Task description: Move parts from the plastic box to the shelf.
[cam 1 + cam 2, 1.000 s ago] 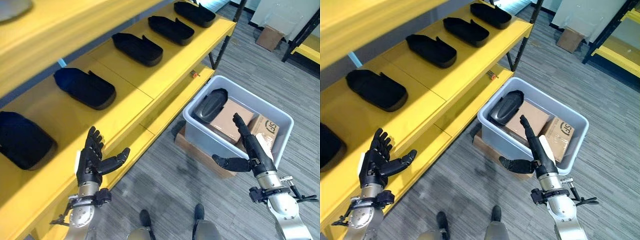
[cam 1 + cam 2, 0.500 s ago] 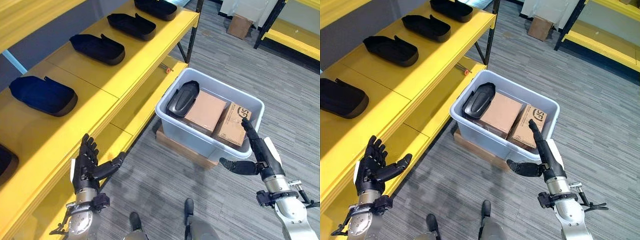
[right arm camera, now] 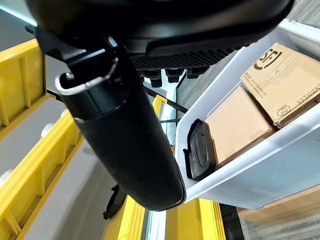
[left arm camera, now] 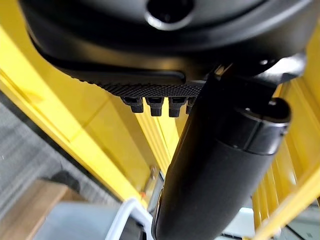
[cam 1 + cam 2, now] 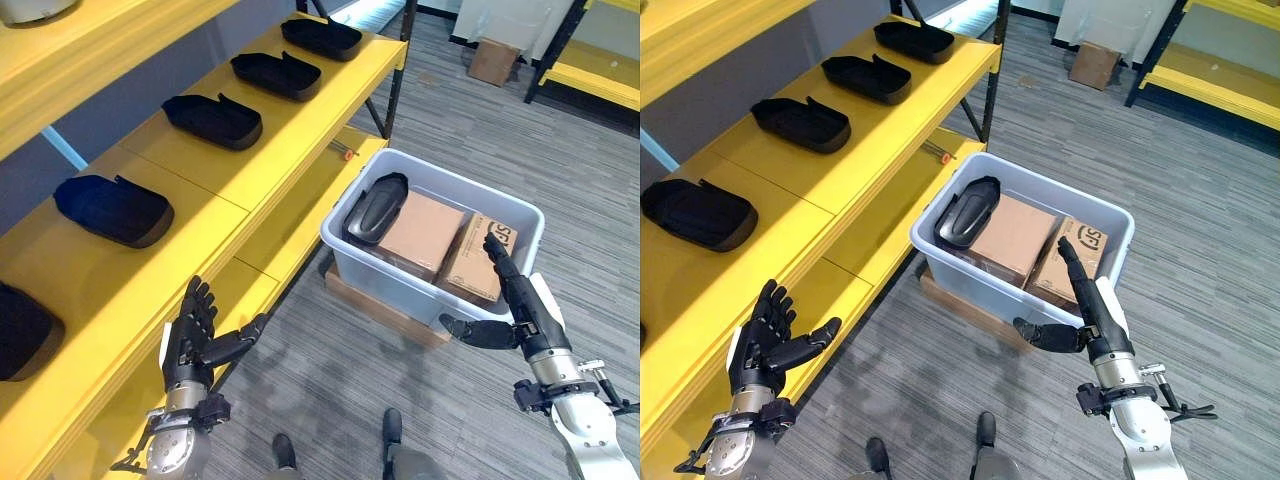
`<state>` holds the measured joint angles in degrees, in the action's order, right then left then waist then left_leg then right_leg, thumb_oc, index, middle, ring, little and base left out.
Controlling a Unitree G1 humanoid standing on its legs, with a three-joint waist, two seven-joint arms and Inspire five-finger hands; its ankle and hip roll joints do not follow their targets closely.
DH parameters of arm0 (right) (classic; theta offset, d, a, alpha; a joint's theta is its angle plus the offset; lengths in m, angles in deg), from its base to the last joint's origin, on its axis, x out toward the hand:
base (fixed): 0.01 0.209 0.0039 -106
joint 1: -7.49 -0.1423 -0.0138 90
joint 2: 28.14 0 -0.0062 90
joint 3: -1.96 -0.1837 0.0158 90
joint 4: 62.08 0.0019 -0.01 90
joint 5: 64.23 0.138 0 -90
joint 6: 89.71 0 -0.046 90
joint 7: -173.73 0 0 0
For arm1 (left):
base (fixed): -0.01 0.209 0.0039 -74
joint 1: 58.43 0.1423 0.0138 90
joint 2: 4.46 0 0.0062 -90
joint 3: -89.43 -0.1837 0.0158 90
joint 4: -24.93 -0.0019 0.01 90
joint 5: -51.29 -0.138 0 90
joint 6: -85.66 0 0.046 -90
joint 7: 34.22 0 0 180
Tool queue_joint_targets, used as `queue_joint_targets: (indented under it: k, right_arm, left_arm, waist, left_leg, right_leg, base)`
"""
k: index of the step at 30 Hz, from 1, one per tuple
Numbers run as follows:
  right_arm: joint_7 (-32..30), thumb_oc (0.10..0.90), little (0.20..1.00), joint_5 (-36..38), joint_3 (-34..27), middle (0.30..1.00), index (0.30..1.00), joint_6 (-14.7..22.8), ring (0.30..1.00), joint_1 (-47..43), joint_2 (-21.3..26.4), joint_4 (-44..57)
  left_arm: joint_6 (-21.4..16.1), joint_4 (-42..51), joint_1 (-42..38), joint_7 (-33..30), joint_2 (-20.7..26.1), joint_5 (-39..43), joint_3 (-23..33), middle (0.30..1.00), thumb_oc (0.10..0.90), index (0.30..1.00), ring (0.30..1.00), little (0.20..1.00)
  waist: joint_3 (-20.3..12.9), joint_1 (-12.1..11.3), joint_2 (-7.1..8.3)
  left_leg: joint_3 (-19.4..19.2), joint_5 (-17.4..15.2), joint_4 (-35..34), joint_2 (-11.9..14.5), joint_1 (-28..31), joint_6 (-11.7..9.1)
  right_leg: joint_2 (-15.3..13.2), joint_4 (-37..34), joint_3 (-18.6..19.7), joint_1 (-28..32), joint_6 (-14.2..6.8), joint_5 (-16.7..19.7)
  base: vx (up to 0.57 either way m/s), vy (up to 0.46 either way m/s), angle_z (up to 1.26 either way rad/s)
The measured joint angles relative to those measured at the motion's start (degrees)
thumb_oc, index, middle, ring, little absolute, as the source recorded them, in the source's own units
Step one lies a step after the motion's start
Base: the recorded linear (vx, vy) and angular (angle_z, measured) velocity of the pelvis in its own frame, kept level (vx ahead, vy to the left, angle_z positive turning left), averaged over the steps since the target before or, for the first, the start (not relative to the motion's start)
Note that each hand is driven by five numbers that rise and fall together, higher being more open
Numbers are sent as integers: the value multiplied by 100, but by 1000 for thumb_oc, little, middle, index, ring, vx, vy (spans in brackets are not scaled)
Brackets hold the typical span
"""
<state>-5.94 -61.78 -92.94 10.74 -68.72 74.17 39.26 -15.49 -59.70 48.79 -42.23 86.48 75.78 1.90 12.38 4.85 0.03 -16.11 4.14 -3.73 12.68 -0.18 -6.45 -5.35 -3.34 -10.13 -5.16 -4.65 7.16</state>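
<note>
We are holding both robot hands, left [image 5: 192,338] and right [image 5: 518,305], open and empty; black oblong plastic part [image 5: 372,207] is lying lengthwise along the grey plastic box's [image 5: 520,206] left wall.

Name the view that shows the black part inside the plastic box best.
The left eye view: the black part lies unobstructed at the plastic box's end nearest the shelf, beside a cardboard carton. The right eye view matches. The right wrist view shows its broad face inside the box.

a cardboard box [image 5: 495,60] sits on the grey carpet floor [image 5: 600,170] beside another yellow rack [image 5: 600,85].
</note>
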Motion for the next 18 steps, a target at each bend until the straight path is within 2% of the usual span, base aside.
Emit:
queue_joint_targets:
  k: [1, 2, 3, 4, 5, 6, 7, 8, 9, 10, 11, 12, 13, 14, 15, 17, 18]
  right_arm:
    - [-6, 900, 1000, -1, 46, 1000, 1000, 1, 1000, -4, -5, -38]
    - [-27, 900, 1000, 3, 112, 1000, 1000, 7, 1000, 14, -144, -29]
    - [11, 900, 1000, 9, 216, 1000, 1000, 39, 1000, -27, -153, -101]
    - [15, 900, 1000, 11, 227, 1000, 1000, 34, 1000, 14, -230, -80]
    - [11, 900, 1000, 98, 245, 1000, 1000, 64, 1000, 62, -199, -23]
    - [9, 900, 1000, 118, 246, 1000, 1000, 81, 1000, 38, -167, -17]
    - [-8, 900, 1000, 220, 224, 1000, 1000, 109, 1000, 18, -118, 12]
    - [-44, 900, 1000, 302, 192, 1000, 1000, 153, 1000, 15, -76, 16]
    - [-93, 900, 1000, 356, 147, 1000, 1000, 146, 1000, 37, -60, -10]
    - [-134, 900, 1000, 397, 140, 1000, 1000, 109, 1000, 39, -13, -15]
    - [-121, 900, 1000, 442, 158, 1000, 1000, 97, 1000, 4, 92, -18]
    - [-106, 900, 1000, 444, 200, 1000, 1000, 92, 1000, -18, 155, -51]
    - [-86, 900, 1000, 444, 198, 1000, 1000, 74, 1000, -31, 166, -48]
    - [-103, 900, 1000, 442, 191, 1000, 1000, 63, 1000, -33, 139, -55]
    - [-111, 900, 1000, 427, 243, 1000, 1000, 53, 1000, -79, 160, -87]
    - [-105, 900, 1000, 414, 255, 1000, 1000, 44, 1000, -157, 150, -122]
    - [-99, 900, 1000, 316, 261, 1000, 1000, 50, 1000, -191, 138, -145]
  left_arm:
    - [-1, 9, -32, 1, 8, 1, 12, 1000, 900, 1000, 1000, 1000]
    - [5, -9, -82, 8, 165, 0, 4, 1000, 900, 1000, 1000, 1000]
    - [8, 4, -76, -4, 252, 3, 26, 1000, 900, 1000, 1000, 1000]
    - [11, -17, -97, 10, 334, -1, 29, 1000, 900, 1000, 1000, 1000]
    - [28, -36, -91, 14, 373, -4, 5, 1000, 900, 1000, 1000, 1000]
    - [28, -33, -81, 18, 372, -3, 6, 1000, 900, 1000, 1000, 1000]
    - [35, -34, -71, 32, 360, -3, -12, 1000, 900, 1000, 1000, 1000]
    - [36, -33, -79, 84, 354, -4, -52, 1000, 900, 1000, 1000, 1000]
    - [42, -42, -145, 130, 330, -4, -124, 1000, 900, 1000, 1000, 1000]
    - [42, -32, -277, 138, 255, -2, -177, 1000, 900, 1000, 1000, 1000]
    - [39, -19, -318, 132, 177, 4, -231, 1000, 900, 1000, 1000, 1000]
    - [44, -55, -328, 142, 171, 3, -295, 1000, 900, 1000, 1000, 1000]
    - [58, -53, -346, 147, 162, 3, -307, 1000, 900, 1000, 1000, 1000]
    - [88, -79, -408, 141, 158, 3, -310, 1000, 900, 1000, 1000, 1000]
    - [101, -95, -444, 109, 151, 3, -309, 1000, 900, 1000, 1000, 1000]
    - [102, -103, -447, 87, 115, 3, -272, 1000, 900, 1000, 1000, 1000]
    - [101, -120, -419, 80, 20, 4, -205, 1000, 900, 1000, 1000, 1000]
  waist:
    - [10, 34, -24]
    - [-4, -26, 148]
    - [11, -108, 244]
    - [11, -130, 416]
    - [9, -213, 525]
    - [15, -227, 560]
    - [24, -228, 573]
    - [36, -168, 544]
    - [119, -162, 569]
    - [190, -197, 613]
    - [269, -219, 571]
    - [306, -240, 512]
    - [387, -286, 450]
    - [462, -328, 416]
    - [495, -403, 389]
    - [575, -542, 252]
    - [567, -646, 160]
  left_leg:
    - [-47, -30, 181, 173, -58, -172]
    - [3, -112, 525, 234, -111, -47]
    - [193, -233, 1068, 455, -230, -208]
    - [285, -224, 1372, 446, -309, -126]
    - [687, -128, 2026, 532, -495, -10]
    - [864, -117, 2273, 562, -595, 29]
    - [1213, -87, 2729, 581, -828, 167]
    - [1362, 6, 3023, 573, -1050, 208]
    - [1389, -291, 3269, 376, -1307, 222]
    - [1478, -494, 3045, 104, -1401, 237]
    - [1467, -538, 2694, -90, -1517, 218]
    - [1441, -500, 1953, -193, -1552, 132]
    - [1390, -392, 1380, -230, -1629, 92]
    - [1365, -307, 1118, -249, -1732, 41]
    - [1628, -274, 652, -379, -1797, 36]
    - [1853, -177, 450, -385, -1806, -8]
    - [2036, -146, 436, -375, -1735, 44]
  right_leg:
    - [143, 301, -34, -158, 150, -203]
    - [228, 589, 200, -238, 243, -361]
    - [433, 949, 318, -357, 463, -812]
    - [419, 1001, 467, -309, 544, -686]
    - [567, 1088, 589, -278, 614, -765]
    - [594, 1135, 638, -249, 658, -794]
    - [619, 1169, 696, -226, 683, -806]
    - [658, 1216, 708, -242, 776, -843]
    - [636, 1239, 838, -258, 847, -840]
    - [514, 1228, 838, -291, 859, -832]
    - [512, 1172, 884, -288, 877, -820]
    - [521, 1129, 894, -278, 871, -806]
    - [551, 1126, 890, -257, 892, -795]
    - [568, 1110, 915, -217, 878, -807]
    - [578, 1106, 1014, -222, 839, -810]
    - [719, 1029, 1283, -66, 759, -828]
    - [797, 1074, 1490, -16, 685, -916]
  base:
    - [170, -449, -24]
    - [113, -351, -49]
    - [105, -351, -53]
    - [-14, -242, -67]
    - [-16, -117, -51]
    - [1, -146, -55]
    - [9, -3, -32]
    - [75, 30, -16]
    - [68, 59, -4]
    - [236, 107, -4]
    - [255, 123, -13]
    - [350, 170, -16]
    - [291, 164, -13]
    - [349, 198, -21]
    - [352, 225, -45]
    - [364, 260, -72]
    - [362, 273, -93]
